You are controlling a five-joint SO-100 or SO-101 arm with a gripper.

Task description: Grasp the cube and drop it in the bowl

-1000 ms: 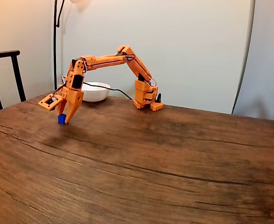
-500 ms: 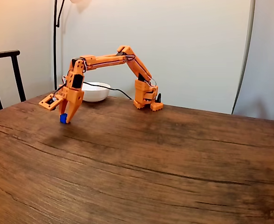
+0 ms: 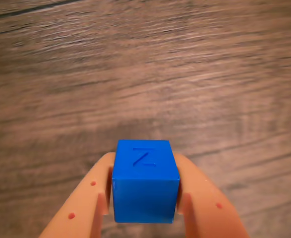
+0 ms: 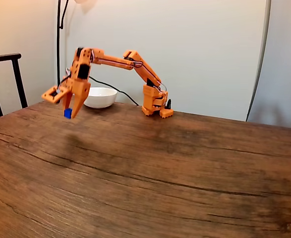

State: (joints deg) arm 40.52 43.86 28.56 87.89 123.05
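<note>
A small bright blue cube [image 3: 145, 181] with a raised letter on top sits clamped between my two orange fingers [image 3: 93, 198] in the wrist view. In the fixed view the cube [image 4: 67, 113] hangs above the wooden table, held by my gripper [image 4: 70, 114], which is shut on it. The white bowl [image 4: 100, 97] stands on the table behind and to the right of the gripper, near the wall. The orange arm reaches left from its base [image 4: 155, 106].
A black chair [image 4: 6, 79] stands at the left edge beyond the table. A black cable [image 4: 118, 89] runs from the arm past the bowl. A dark lamp pole [image 4: 59, 34] rises behind the gripper. Wide wooden table [image 4: 160, 168] spreads toward the front.
The gripper closed on the cube at the table surface and has lifted it upward; the arm's forearm has risen too.
</note>
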